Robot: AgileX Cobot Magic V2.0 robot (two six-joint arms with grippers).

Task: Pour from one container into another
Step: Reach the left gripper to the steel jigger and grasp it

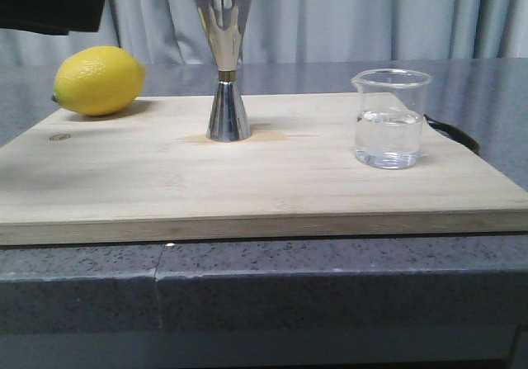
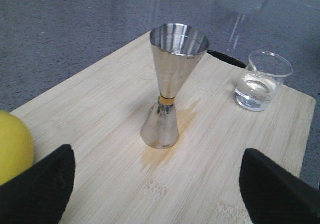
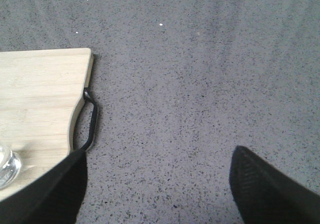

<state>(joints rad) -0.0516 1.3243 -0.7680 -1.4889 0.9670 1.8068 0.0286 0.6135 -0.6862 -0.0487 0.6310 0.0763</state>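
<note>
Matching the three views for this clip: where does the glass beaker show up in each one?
Front view: the beaker stands at the right of the wooden board, holding clear liquid.
Left wrist view: beaker at upper right, beyond the steel jigger.
Right wrist view: only a sliver of its base at the lower left edge.
Shared landmark: the board's black handle, just behind the beaker in every view.
</note>
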